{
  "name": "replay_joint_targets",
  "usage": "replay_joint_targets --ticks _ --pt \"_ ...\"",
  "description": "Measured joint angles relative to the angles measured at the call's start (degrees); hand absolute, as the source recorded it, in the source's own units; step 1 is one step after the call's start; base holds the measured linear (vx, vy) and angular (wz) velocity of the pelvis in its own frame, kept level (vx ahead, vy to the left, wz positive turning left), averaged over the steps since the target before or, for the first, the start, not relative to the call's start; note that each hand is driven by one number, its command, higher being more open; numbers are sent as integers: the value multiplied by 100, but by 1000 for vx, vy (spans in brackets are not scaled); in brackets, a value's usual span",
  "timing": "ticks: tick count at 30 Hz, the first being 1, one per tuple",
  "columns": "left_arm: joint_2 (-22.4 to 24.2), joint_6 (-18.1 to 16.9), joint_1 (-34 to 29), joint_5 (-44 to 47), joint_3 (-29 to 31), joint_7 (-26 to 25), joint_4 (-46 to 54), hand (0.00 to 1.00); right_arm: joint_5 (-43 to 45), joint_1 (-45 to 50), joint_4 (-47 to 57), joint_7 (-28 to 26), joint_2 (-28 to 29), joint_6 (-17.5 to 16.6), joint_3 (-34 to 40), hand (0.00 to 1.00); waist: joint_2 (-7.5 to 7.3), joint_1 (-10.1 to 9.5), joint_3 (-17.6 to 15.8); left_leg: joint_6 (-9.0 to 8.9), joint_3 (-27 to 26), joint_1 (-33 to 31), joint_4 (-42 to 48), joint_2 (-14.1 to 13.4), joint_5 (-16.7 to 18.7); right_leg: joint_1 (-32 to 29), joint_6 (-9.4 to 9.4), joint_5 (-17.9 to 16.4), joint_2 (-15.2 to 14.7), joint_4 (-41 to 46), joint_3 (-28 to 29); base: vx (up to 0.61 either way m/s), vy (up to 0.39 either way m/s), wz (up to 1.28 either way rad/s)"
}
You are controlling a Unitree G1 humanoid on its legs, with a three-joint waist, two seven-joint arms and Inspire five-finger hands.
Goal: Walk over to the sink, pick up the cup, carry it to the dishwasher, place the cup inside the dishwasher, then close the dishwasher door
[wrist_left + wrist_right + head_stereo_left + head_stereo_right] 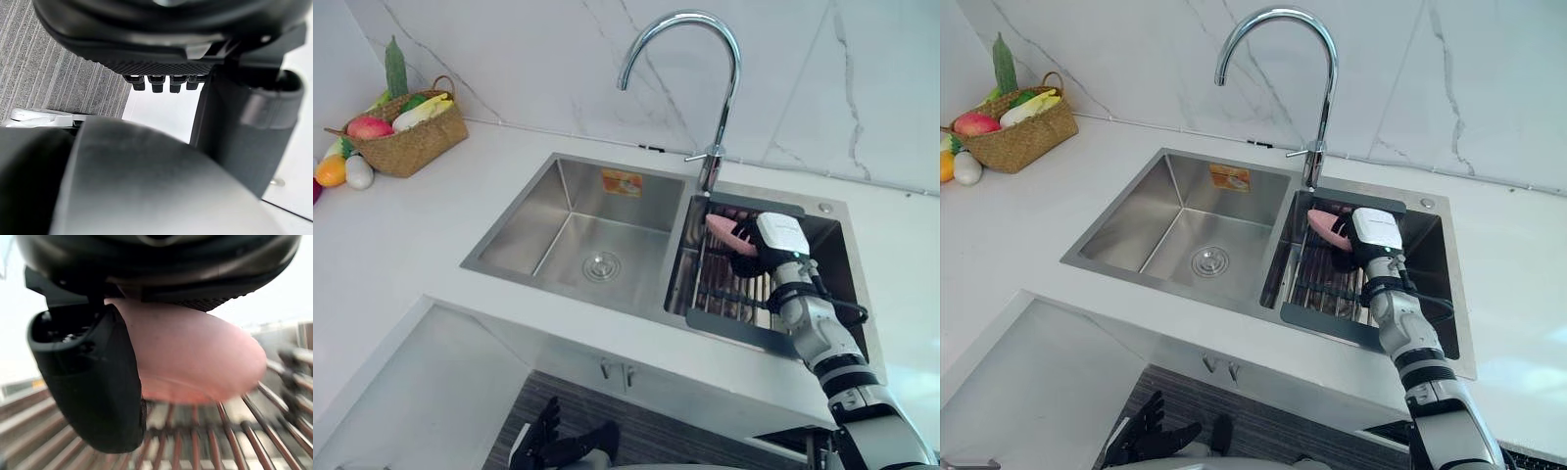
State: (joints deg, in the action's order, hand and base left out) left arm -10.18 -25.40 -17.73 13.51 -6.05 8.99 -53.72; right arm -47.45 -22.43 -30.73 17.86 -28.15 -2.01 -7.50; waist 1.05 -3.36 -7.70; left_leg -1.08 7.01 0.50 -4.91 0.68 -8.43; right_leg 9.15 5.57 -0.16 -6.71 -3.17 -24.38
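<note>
We stand at the sink. Over the rack on its right side, our right hand is clamped around the pink cup. Our left hand hangs low, fingers relaxed. Carrying, loading and closing up all remain, we judge.

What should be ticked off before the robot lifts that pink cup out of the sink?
1. Right hand on the pink cup: ok, its thumb presses against the cup.
2. Fingers round the cup's far side: cannot tell, hidden.
3. Cup free of the drying rack: cannot tell.
4. Faucet out of the lift path: probably ok, it stands behind the hand.
5. Left hand out of the way: ok, open and low, below the counter.
</note>
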Motion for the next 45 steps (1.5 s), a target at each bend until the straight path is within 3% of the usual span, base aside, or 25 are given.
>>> replay_joint_targets --ticks 3,9,18,26,31,34,36,38,41,42,43,45 --pt "0 -4 -14 -1 4 -34 27 100 14 -1 93 340 6 -102 97 0 3 -9 2 5 -11 -19 1 -2 4 -28 -23 18 0 3 28 11 -5 -1" --pt "37 -85 -55 -20 78 -109 31 100 183 2 383 523 13 -510 93 0 5 11 1 37 -95 -1 4 -16 20 -43 -48 38 17 15 127 26 -21 -7" --pt "85 -140 -98 -19 128 -171 29 100 1097 16 831 740 45 -647 96 0 32 78 -21 18 -199 6 26 -6 98 -80 -44 36 5 27 244 -12 -4 -6" --pt "168 -172 -118 -19 236 -254 29 100 1934 112 1740 1080 184 -547 1117 0 88 123 -55 45 -302 8 87 -22 168 -102 -46 33 7 33 353 7 -6 -6" --pt "171 -178 -117 -35 298 -152 110 100 1970 991 2519 1157 416 -497 1793 0 90 201 -56 56 -134 -25 155 12 196 6 -39 -65 -6 78 136 26 -20 20" --pt "210 -189 -128 -144 331 58 208 100 1979 1375 2574 1149 610 -385 2057 0 152 183 -115 85 -223 -412 1254 1 768 -232 -111 -447 -147 870 222 -29 37 -8" --pt "298 -192 -124 -119 330 118 236 100 2015 1503 2660 1095 588 -378 2101 0 251 199 -327 112 -481 -701 2518 -131 1369 -324 -118 -724 -135 1395 542 -109 94 -59" --pt "347 -186 -125 -122 290 144 283 100 2056 1640 2894 1084 542 -392 2179 0 402 241 -325 75 -472 -788 2888 -228 1704 -517 -113 -834 -45 1695 841 -108 71 -74" --pt "276 -127 -102 -115 214 373 392 100 2083 1628 3101 1075 486 -494 2390 0 264 353 -397 53 -845 -673 2409 -178 1573 -970 -153 -755 -175 1800 1358 -100 88 -90" --pt "237 -119 -78 -117 163 498 403 100 2086 1546 3134 1072 375 -536 2506 0 249 423 -416 228 -769 -801 2591 -29 1648 -1227 -80 -644 -220 1836 1556 -62 103 -101" --pt "243 -92 -93 -113 94 518 397 100 2106 1475 3136 1058 279 -516 2579 0 312 452 -398 249 -742 -897 2726 -59 1797 -1459 -4 -572 -136 1948 1793 -36 143 -94" --pt "143 -38 -40 -114 98 611 335 100 2114 1446 3137 1001 359 -399 2713 0 200 509 -479 292 -939 -885 2812 -60 1844 -1564 21 -472 -161 1999 1928 -44 144 -81"
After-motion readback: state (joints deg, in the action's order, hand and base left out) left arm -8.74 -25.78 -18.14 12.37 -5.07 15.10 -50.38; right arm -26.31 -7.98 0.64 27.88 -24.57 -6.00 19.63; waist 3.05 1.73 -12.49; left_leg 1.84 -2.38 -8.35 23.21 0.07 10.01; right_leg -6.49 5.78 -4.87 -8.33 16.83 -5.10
